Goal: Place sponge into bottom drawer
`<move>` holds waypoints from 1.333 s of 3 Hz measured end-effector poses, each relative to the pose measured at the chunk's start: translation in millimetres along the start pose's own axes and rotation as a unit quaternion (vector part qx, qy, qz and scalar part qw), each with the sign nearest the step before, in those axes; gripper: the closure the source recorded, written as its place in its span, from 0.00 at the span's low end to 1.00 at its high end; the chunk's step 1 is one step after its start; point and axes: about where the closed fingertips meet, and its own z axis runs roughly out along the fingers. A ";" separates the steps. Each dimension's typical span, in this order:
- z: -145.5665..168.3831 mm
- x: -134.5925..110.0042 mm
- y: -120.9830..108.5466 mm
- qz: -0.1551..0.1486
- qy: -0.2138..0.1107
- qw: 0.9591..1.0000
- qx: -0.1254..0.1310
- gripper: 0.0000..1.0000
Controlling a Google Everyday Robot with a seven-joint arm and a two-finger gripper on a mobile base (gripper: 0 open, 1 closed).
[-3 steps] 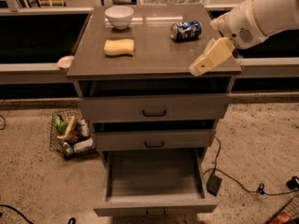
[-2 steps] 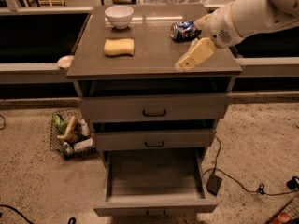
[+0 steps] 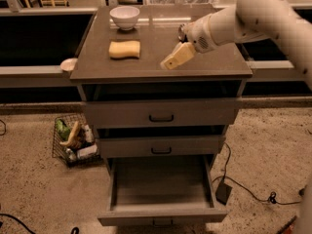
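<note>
Three drawers face us on the cabinet: the bottom drawer [image 3: 163, 213] is nearest, pulled out just as it was a second ago, and the middle drawer [image 3: 161, 146] and top drawer [image 3: 161, 113] above it are close to shut. On the floor a wire basket [image 3: 58, 152] of odds and ends sits left of the cabinet, and a small dark box [image 3: 223, 193] on a cable lies to the right. Up on the cabinet top [image 3: 146, 68] the gripper [image 3: 167, 64] has moved left from the right edge toward the middle. It now hangs low over the front part of the surface, angled down and to the left. It is wide open, and it carries nothing. The white arm [image 3: 229, 21] reaches in from the upper right, and its wrist covers most of the can [image 3: 181, 32] seen earlier. The sponge [image 3: 124, 49] lies flat, unmoved, left of the gripper and apart from it, with bare top between them. Behind the sponge stands a white bowl [image 3: 125, 16].
</note>
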 end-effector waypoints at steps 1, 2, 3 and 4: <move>35.8 -4.2 -20.3 0.023 -0.026 0.999 0.016 0.00; 69.4 -13.6 -33.5 0.034 -0.049 0.998 0.013 0.00; 98.2 -22.8 -41.3 0.037 -0.065 0.997 0.007 0.00; 118.1 -29.7 -44.2 0.035 -0.075 0.997 0.002 0.00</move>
